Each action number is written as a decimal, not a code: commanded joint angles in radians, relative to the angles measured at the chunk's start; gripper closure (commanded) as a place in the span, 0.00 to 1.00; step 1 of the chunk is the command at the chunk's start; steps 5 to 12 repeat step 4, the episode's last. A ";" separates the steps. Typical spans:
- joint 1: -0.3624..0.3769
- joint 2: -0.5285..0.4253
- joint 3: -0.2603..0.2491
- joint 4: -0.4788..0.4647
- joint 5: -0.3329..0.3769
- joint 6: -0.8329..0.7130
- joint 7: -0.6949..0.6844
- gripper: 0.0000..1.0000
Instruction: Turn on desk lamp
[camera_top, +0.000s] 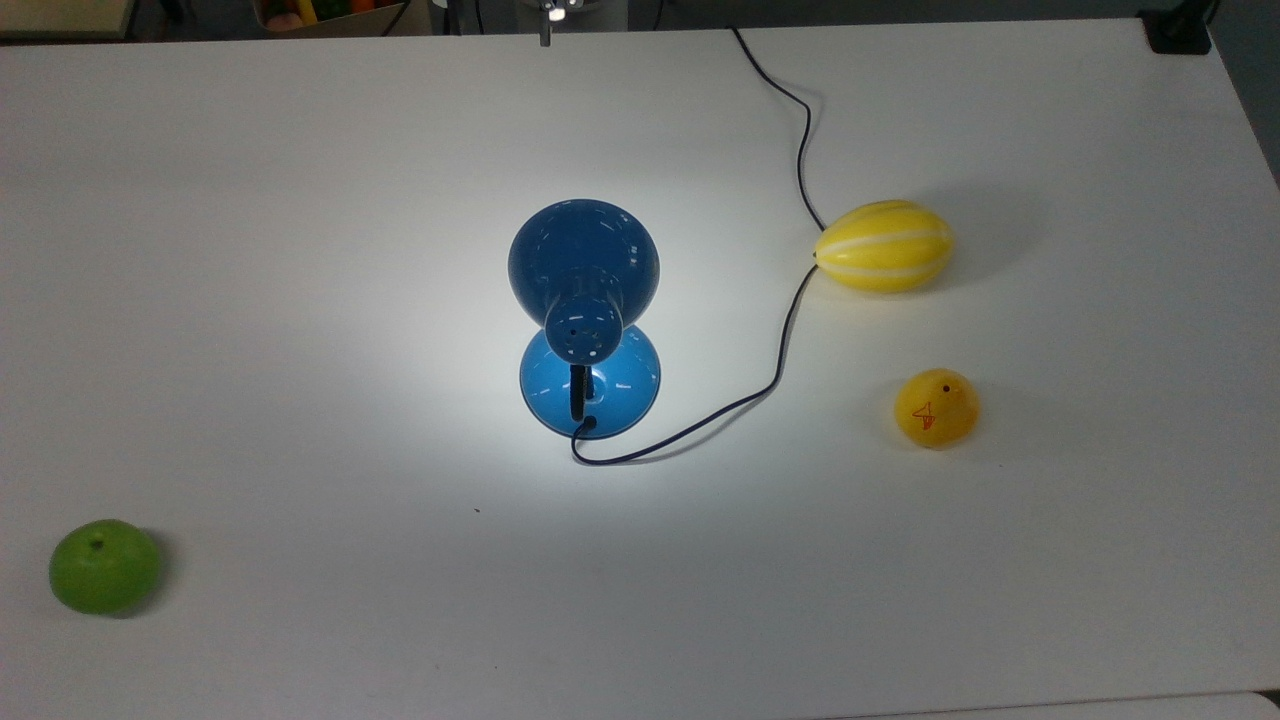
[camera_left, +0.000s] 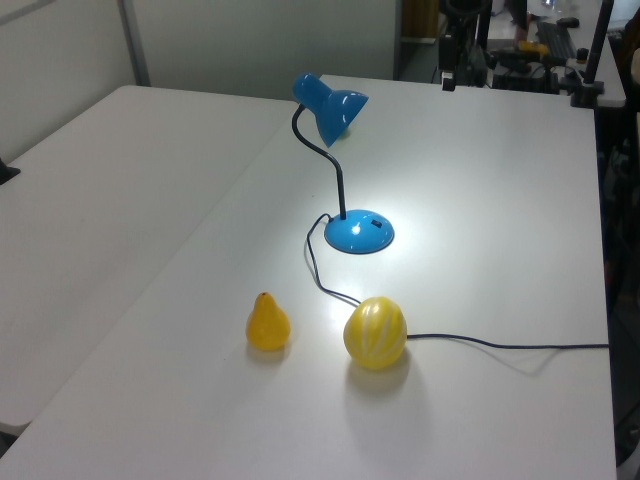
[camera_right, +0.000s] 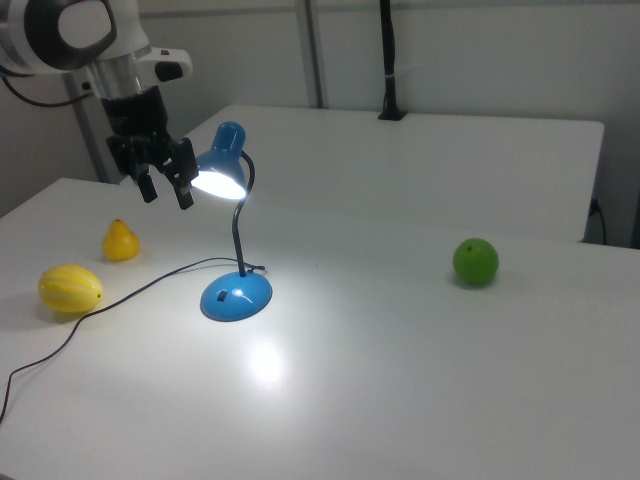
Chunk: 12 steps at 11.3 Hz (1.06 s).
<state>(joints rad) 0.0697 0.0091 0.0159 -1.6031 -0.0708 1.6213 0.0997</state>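
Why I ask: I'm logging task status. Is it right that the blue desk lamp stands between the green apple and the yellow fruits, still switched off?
Not quite. The desk lamp does stand between the green apple and the yellow fruits, but it is switched on: the right view shows its shade glowing and a bright patch on the table.

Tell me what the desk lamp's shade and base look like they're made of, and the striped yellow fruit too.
The desk lamp looks like painted metal, possibly hard plastic: its dome shade and round base are glossy blue with sharp bright reflections. Its neck looks matte black. The striped yellow fruit looks like smooth molded plastic: uniform colour, soft sheen, neat pale stripes. That suggests a toy, though I can't be sure.
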 joint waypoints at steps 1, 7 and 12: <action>-0.001 -0.011 -0.001 -0.005 -0.010 -0.023 -0.014 0.00; -0.002 -0.011 -0.002 -0.001 -0.009 -0.023 -0.009 0.00; -0.002 -0.011 -0.002 -0.001 -0.009 -0.023 -0.009 0.00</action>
